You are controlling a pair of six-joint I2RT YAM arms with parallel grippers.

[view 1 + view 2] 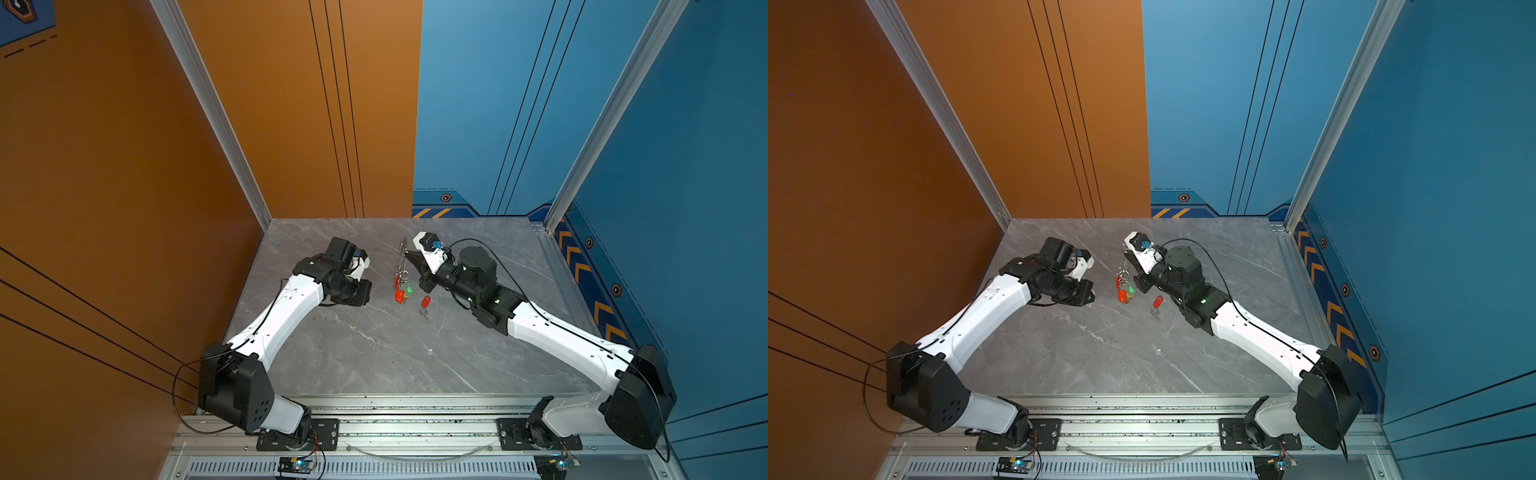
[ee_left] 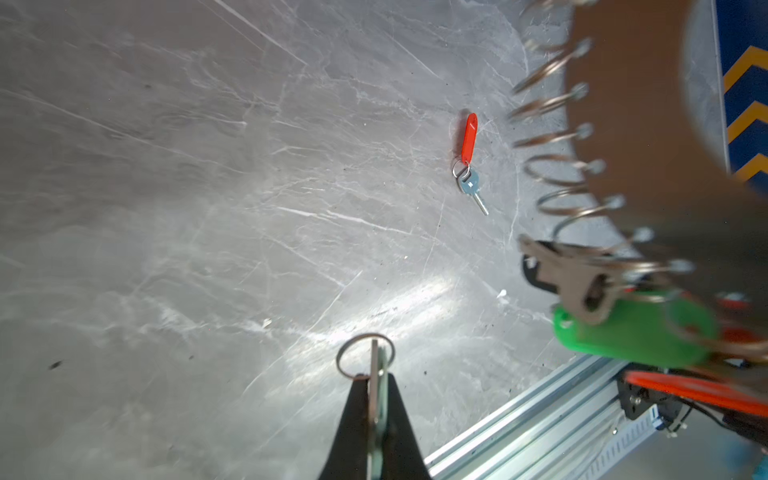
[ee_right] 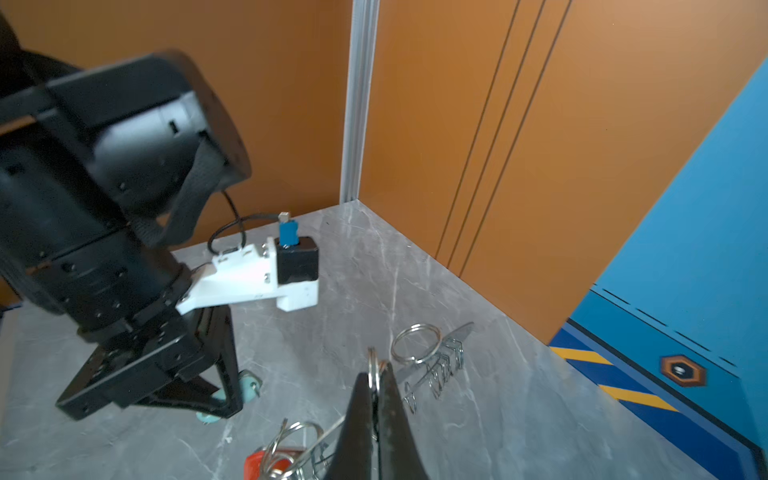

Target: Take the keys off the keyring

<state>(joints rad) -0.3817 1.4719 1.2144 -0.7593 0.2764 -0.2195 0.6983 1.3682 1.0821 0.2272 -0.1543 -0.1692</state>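
**Grey marble table, orange and blue walls: keyring and keys as found**

**Top views.** Surface: grey marble table (image 1: 374, 353), with an orange wall (image 1: 104, 166) on the left and a blue wall (image 1: 685, 166) on the right.
- Item: keyring (image 1: 401, 254), toward the back near the middle, stood on edge so it shows thin.
- The right gripper (image 1: 408, 256) is pinched on its rim. The right arm (image 1: 561, 340) reaches in high from the front right.
- Item: keys (image 1: 402, 289), bunched at the keyring's near end, red and green tags showing.
- Item: red-tagged key (image 1: 424, 304), loose and flat on the table just beside that bunch.
- The left arm (image 1: 286, 309) is bent in from the front left, wrist turned down, well apart from the keyring. Its fingers are hidden in both top views.

**Left wrist view.**
- The left gripper (image 2: 376, 380) is pressed together on a mint-tagged key (image 2: 374, 361) with its own small ring, apart from the keyring (image 2: 644, 145).
- The keyring is close by and blurred, with a green tag (image 2: 631, 332) at its end.
- The red-tagged key (image 2: 469, 137) lies beyond on the table.

**Right wrist view.**
- The right gripper (image 3: 376, 374) is clamped on the keyring's rim, which is lined with wire rings (image 3: 451, 353).
- The left gripper (image 3: 222, 405) points down at the table, with the mint tag between its fingers.
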